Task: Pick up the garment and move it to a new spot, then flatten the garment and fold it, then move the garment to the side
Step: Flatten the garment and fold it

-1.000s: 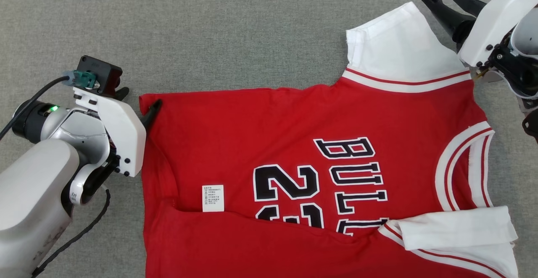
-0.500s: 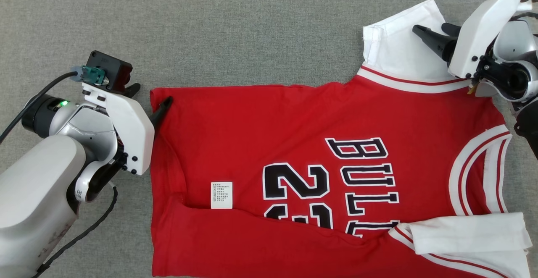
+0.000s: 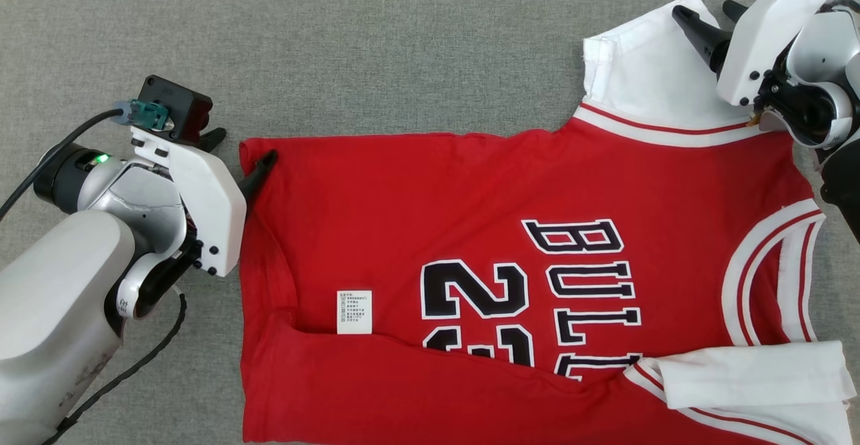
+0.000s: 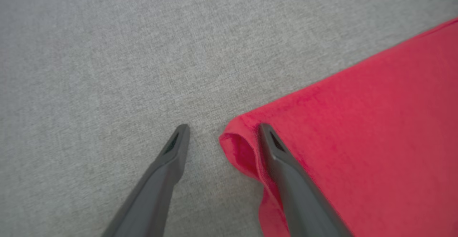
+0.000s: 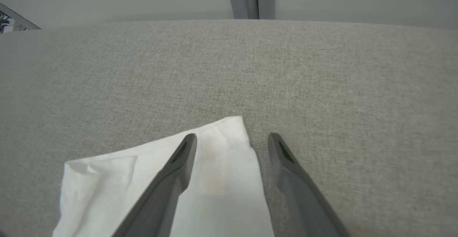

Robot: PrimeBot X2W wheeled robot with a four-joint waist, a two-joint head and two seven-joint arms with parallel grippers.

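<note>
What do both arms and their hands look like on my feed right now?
The left hand has two long dark tapered fingers on a white angular housing, topped by a black box with a teal plug and black cable; its silver wrist shows a green light. The right hand matches: dark fingers, white housing, silver joint.

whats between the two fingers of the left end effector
In the left wrist view, the curled jersey corner lies between the fingers of the left end effector, with bare grey surface beside it.
</note>
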